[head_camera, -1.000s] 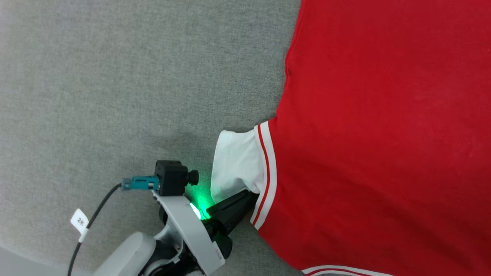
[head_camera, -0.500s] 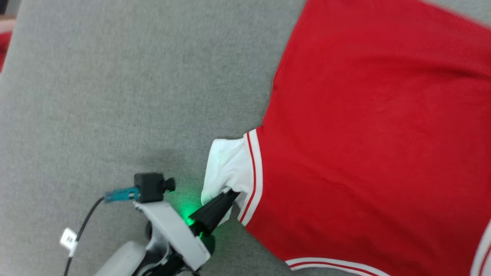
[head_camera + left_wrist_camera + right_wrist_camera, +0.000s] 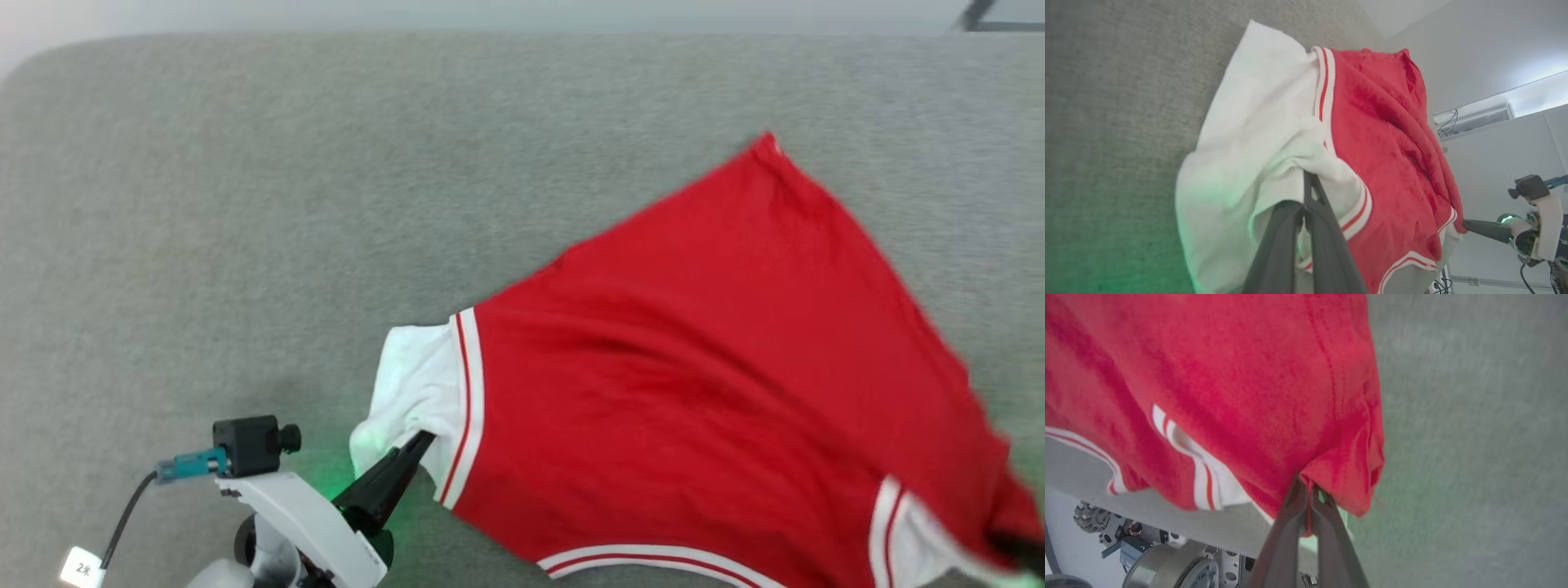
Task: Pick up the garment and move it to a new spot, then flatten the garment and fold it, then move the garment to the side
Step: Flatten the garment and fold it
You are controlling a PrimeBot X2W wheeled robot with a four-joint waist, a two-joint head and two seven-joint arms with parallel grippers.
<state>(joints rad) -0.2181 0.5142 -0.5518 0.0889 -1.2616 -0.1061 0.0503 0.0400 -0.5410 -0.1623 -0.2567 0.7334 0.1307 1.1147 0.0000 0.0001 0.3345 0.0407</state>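
Head view: the garment point(image 3: 694, 392), red with white sleeves and red-and-white striped trim, lies spread over the right half of the frame on a grey fabric surface point(image 3: 245, 204). It runs from a pointed corner at upper right down to the bottom edge. At lower left of centre, the left gripper point(image 3: 418, 447) has its jaws pressed together on the lower edge of the near white sleeve point(image 3: 412, 384). A green glow point(image 3: 339, 478) falls on the cloth and the surface beside it.

Left wrist view: the two dark fingers meet at their tips with sleeve cloth pinched between them, and the sleeve is bunched around the grip.

Right wrist view: at bottom centre, the right gripper point(image 3: 1303, 484) has its jaws clamped on a gathered fold of red fabric, just beside the other striped sleeve edge. The head view's lower right corner, where this grip sits, is blurred.
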